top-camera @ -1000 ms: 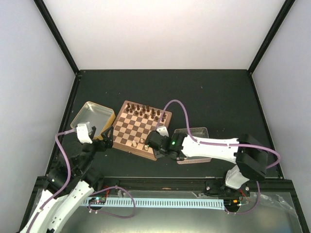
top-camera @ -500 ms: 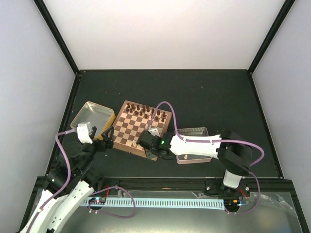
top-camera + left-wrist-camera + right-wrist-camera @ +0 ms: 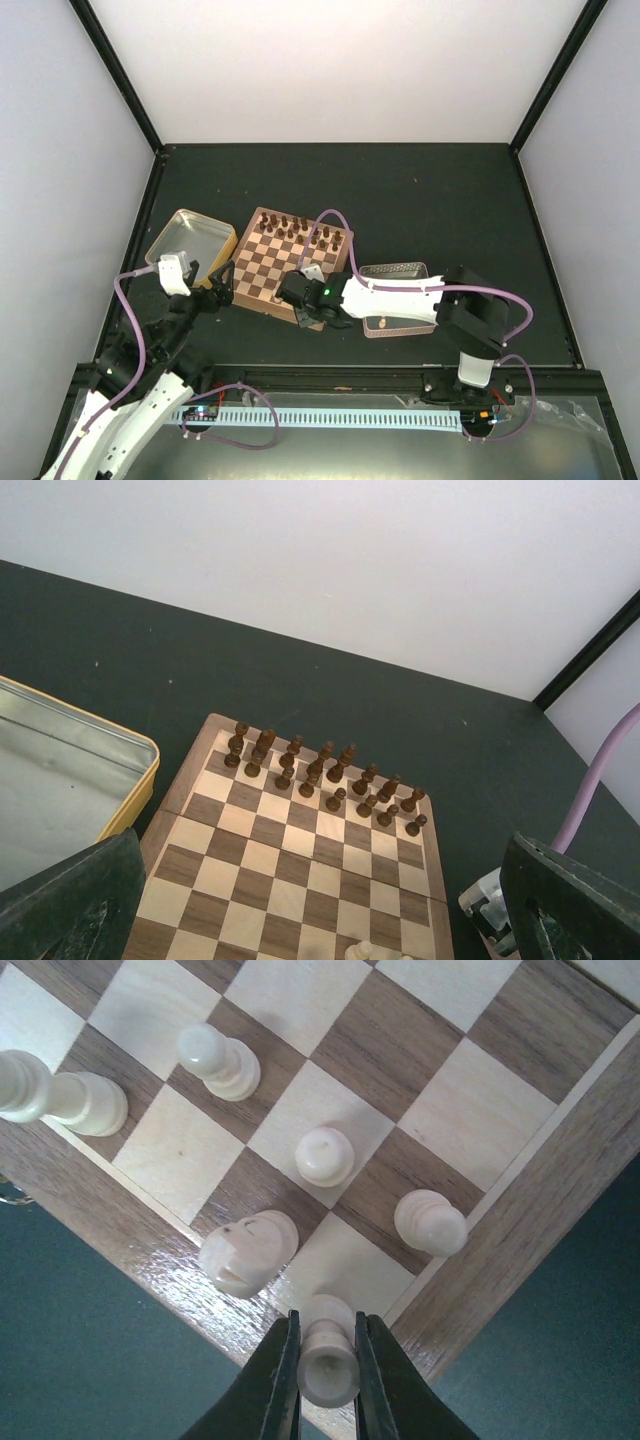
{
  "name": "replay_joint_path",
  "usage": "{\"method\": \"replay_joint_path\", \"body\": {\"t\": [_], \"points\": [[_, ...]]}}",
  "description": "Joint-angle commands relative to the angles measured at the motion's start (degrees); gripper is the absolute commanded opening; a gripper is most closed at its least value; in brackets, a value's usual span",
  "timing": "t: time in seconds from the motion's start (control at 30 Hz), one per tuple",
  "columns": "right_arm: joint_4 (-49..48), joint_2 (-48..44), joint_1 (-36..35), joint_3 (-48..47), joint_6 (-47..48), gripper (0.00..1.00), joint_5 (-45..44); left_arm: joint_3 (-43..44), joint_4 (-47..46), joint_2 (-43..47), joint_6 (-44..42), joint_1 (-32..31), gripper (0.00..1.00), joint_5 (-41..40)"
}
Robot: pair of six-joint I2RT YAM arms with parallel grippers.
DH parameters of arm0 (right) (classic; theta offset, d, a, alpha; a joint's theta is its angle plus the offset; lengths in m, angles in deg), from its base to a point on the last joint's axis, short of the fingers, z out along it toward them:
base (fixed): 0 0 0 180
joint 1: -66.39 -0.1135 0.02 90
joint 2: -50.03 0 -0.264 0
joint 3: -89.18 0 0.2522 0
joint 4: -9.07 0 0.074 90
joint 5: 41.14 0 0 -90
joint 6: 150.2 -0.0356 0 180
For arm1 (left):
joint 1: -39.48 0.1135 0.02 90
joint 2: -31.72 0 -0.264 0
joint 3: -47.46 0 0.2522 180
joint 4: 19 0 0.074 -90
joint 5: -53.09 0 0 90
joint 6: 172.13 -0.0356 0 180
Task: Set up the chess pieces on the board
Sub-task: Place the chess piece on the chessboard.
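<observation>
The board point(image 3: 262, 272) lies left of centre, with dark chessmen point(image 3: 320, 770) lined up on its far rows. My right gripper point(image 3: 327, 1355) is shut on a pale beige rook-like piece point(image 3: 328, 1362) and holds it upright over the light corner square at the board's near right corner point(image 3: 350, 1260). Several pale pieces stand nearby: a knight point(image 3: 247, 1250), pawns point(image 3: 325, 1155) point(image 3: 432, 1223) point(image 3: 217, 1060) and a taller piece point(image 3: 60, 1095). My left gripper point(image 3: 222, 285) is open and empty beside the board's left edge; its dark fingers point(image 3: 70, 900) frame the left wrist view.
A yellow-rimmed metal tin point(image 3: 188, 240) sits left of the board. A rectangular metal tin point(image 3: 392, 273) with a pale piece in it lies right of the board, under my right arm. A purple cable point(image 3: 330, 222) arcs over the board's right side.
My right gripper has moved slightly left over the board's near right corner, carrying the pale piece. The left arm has not moved.
</observation>
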Motion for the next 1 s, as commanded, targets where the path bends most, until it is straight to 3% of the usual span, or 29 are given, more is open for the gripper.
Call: {"method": "replay_joint_path", "body": {"t": [0.0,0.47,0.97], "points": [[2.20,1.06,-0.27,-1.30,-1.10,0.08,-2.13,0.48,-0.01,0.98,0.01,-0.27,0.99,0.47],[2.51,1.03,-0.27,-1.66,-0.99,0.18,-2.59,0.48,-0.02,0.97,0.05,-0.31,0.99,0.47],[2.24,-11.88,0.44,3.27,-3.20,0.27,-6.45,0.48,-0.04,0.88,-0.02,-0.28,0.99,0.40]]}}
